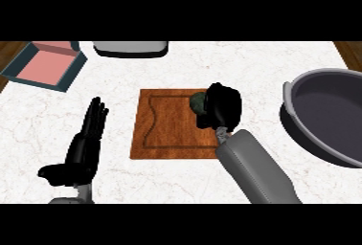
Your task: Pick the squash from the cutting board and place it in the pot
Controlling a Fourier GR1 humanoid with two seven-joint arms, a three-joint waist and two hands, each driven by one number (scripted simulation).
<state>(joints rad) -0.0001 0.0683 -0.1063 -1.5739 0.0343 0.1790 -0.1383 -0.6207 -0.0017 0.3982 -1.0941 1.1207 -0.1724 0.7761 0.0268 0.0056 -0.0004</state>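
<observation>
Head view: right hand (223, 107) fingers curl over the squash (197, 101) on the cutting board (170, 127); left hand (83, 143) fingers straight.

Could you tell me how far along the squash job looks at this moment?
Done: the right robot hand has reached the cutting board and sits over the squash, fingers curled round it. In hand: the grasp; the squash appears to be on the board, not yet lifted. Left: lifting it and carrying it right to the pot, which holds nothing visible. The left robot hand rests open on the counter.
</observation>
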